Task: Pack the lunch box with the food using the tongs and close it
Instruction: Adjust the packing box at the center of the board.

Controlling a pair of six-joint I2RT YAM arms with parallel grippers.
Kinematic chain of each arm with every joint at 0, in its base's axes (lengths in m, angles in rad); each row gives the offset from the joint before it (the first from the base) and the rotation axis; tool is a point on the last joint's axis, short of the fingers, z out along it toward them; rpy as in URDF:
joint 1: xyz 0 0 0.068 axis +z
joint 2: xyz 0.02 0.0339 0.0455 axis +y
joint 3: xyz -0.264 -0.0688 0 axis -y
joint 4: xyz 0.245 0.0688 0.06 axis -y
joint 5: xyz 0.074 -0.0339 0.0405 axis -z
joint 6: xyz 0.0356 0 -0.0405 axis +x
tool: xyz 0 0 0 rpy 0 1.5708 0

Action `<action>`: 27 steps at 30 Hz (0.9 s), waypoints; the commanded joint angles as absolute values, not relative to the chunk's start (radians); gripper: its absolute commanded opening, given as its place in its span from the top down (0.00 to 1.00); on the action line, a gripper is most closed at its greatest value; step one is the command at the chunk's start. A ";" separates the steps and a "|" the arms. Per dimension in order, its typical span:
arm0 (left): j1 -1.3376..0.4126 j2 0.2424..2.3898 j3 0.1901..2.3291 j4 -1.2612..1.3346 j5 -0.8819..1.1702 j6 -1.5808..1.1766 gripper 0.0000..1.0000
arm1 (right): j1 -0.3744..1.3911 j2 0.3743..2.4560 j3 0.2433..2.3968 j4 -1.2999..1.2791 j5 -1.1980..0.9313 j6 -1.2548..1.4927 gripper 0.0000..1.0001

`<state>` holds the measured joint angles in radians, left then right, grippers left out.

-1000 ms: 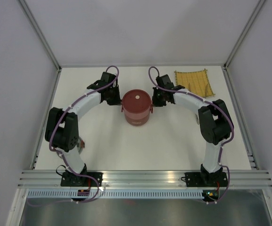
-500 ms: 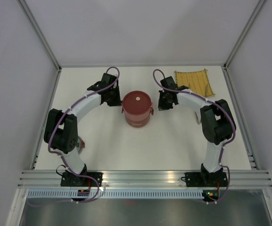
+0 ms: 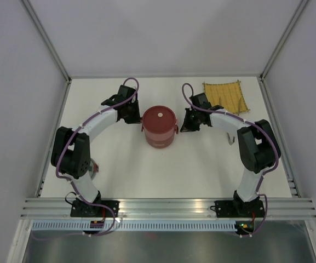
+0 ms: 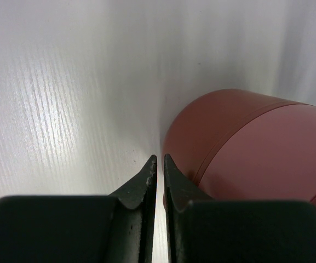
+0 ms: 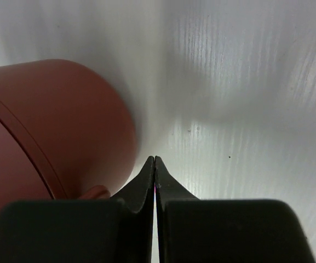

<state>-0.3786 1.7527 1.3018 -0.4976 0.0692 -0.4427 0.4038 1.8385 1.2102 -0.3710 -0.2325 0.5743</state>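
The lunch box (image 3: 159, 126) stands as one dark-red stack in the middle of the table, with its lid and pale knob (image 3: 160, 114) on top. My left gripper (image 3: 137, 116) sits just left of it, jaws drawn to a thin slit with nothing between them. In the left wrist view its tips (image 4: 159, 158) are close beside the box wall (image 4: 245, 148). My right gripper (image 3: 184, 127) is shut and empty, a little off the box's right side (image 5: 53, 126). No food shows. A thin silvery sliver (image 3: 230, 140) lies by the right forearm; I cannot tell if it is the tongs.
A yellow woven mat (image 3: 226, 97) lies at the back right, behind the right arm. A small reddish thing (image 3: 94, 167) peeks out under the left arm's elbow. Walls close in the table (image 3: 201, 164) on the left, right and far sides.
My right gripper has drawn away from the lunch box's right side, toward the right and nearer edge. The left arm and the box have stayed put.
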 commanded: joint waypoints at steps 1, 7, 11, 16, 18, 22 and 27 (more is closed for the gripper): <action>-0.390 1.732 1.296 -0.511 0.061 -0.430 0.86 | 0.400 1.775 1.219 -0.316 -0.270 0.594 1.00; -0.390 1.732 1.299 -0.511 0.061 -0.426 0.86 | 0.400 1.721 1.238 -0.365 -0.252 0.583 0.99; -0.390 1.732 1.301 -0.511 0.066 -0.426 0.86 | 0.402 1.704 1.233 -0.356 -0.271 0.592 0.99; -0.391 1.730 1.301 -0.511 0.072 -0.428 0.86 | 0.426 1.718 1.235 -0.357 -0.273 0.600 0.99; -0.391 1.729 1.301 -0.512 0.072 -0.428 0.86 | 0.443 1.727 1.238 -0.373 -0.261 0.601 0.99; -0.391 1.727 1.299 -0.514 0.074 -0.426 0.86 | 0.468 1.727 1.232 -0.388 -0.236 0.604 1.00; -0.393 1.730 1.302 -0.514 0.080 -0.428 0.86 | 0.495 1.732 1.239 -0.410 -0.204 0.603 1.00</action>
<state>-0.3794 1.7527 1.3018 -0.4999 0.0711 -0.4423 0.4656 1.7329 1.2137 -0.3973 -0.2218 0.5911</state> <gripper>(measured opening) 0.138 0.006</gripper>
